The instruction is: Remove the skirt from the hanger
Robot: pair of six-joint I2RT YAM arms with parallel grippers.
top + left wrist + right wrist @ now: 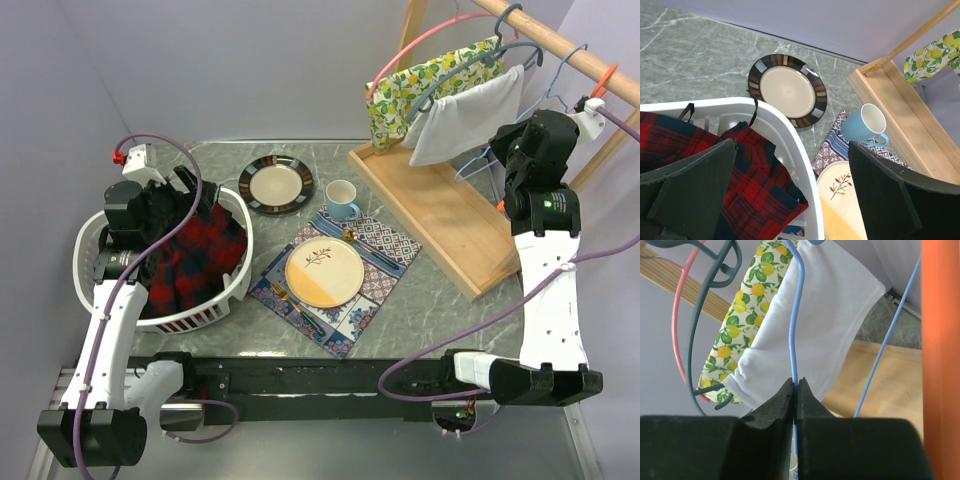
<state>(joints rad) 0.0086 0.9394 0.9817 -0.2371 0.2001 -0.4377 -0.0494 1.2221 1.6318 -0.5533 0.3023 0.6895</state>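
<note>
The red and navy plaid skirt [195, 255] lies bunched in the white laundry basket [215, 310], off any hanger; it also shows in the left wrist view [750, 170]. My left gripper [188, 190] is open and empty just above the skirt and the basket rim [790, 135], its jaws wide apart [792, 165]. My right gripper [503, 165] is up at the clothes rail, shut on the thin wire of the empty blue hanger [796, 315], which shows pinched between the jaws [796, 385]. The blue hanger [560, 75] hangs from the wooden rail [560, 45].
A white garment [470, 115] and a lemon-print garment [420, 85] hang on other hangers beside the blue one. The rack's wooden base [440, 215] lies at right. On the table are a striped-rim plate [276, 185], a blue cup [342, 200] and a cream plate [324, 270] on a patterned placemat [345, 325].
</note>
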